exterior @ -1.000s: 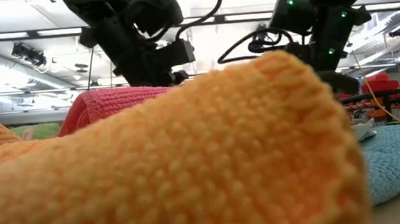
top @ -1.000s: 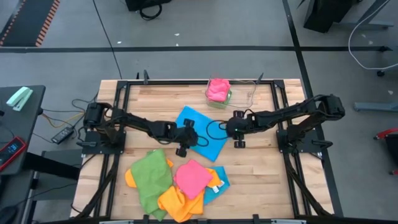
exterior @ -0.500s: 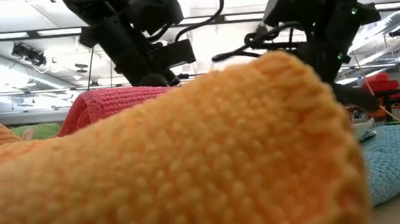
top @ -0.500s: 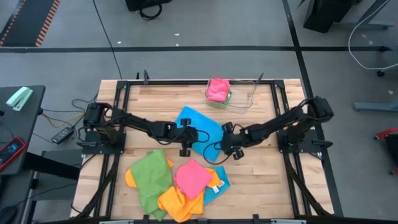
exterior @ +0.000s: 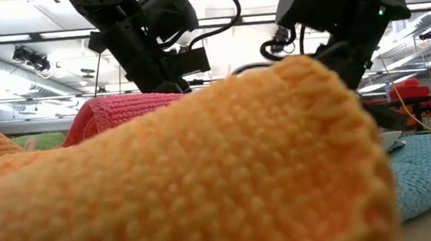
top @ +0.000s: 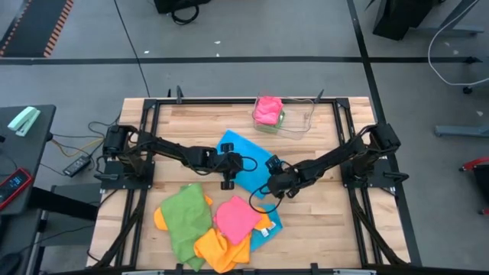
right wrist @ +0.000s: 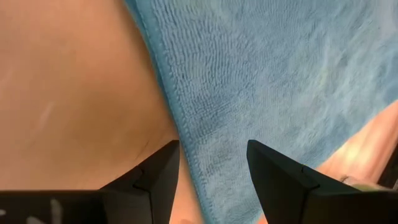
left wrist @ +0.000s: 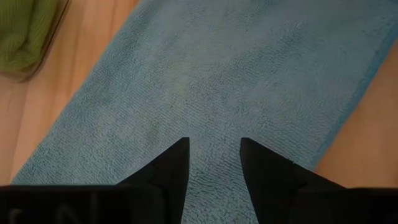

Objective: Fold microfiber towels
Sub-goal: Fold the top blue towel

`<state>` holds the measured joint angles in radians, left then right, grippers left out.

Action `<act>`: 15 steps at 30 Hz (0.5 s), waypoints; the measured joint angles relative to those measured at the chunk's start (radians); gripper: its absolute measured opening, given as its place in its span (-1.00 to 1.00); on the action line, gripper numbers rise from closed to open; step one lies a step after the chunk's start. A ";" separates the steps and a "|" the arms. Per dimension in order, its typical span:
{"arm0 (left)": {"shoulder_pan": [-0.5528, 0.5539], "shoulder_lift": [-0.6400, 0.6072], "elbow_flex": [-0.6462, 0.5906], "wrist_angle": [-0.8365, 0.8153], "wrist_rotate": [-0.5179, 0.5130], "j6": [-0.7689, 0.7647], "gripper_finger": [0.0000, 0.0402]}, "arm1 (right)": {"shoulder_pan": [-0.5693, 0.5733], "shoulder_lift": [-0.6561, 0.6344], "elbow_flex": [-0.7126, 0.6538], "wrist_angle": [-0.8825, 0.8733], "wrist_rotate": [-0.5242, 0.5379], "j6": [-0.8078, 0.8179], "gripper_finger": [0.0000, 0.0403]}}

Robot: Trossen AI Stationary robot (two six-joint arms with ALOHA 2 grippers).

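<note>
Blue towel (top: 246, 162) beneath both end effectors

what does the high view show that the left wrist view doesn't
Only the high view shows the heap of green, pink and orange microfiber towels, the right gripper at the spread towel's edge, and a pink towel in the clear plastic tray.

Only the left wrist view shows the left gripper with its fingers parted over the cloth.

Both show the flat sky blue microfiber towel on the wooden table.
</note>
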<state>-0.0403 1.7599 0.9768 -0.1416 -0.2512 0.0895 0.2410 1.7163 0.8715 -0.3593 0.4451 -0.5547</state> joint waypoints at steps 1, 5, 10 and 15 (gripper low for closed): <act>0.000 0.000 0.000 0.001 0.000 0.000 -0.25 | 0.003 -0.001 0.001 -0.006 -0.001 -0.018 -0.02; 0.000 0.000 0.000 0.003 0.000 0.000 -0.27 | 0.004 0.017 0.000 -0.028 -0.004 -0.079 -0.02; 0.000 0.000 0.000 0.007 0.000 0.000 -0.25 | -0.003 0.035 -0.001 -0.015 -0.001 -0.128 -0.02; 0.000 0.000 0.000 0.013 0.000 0.000 -0.25 | -0.025 0.037 -0.002 0.029 -0.013 -0.196 -0.02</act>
<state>-0.0402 1.7599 0.9768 -0.1285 -0.2512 0.0898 0.2160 1.7531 0.8692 -0.3304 0.4324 -0.7503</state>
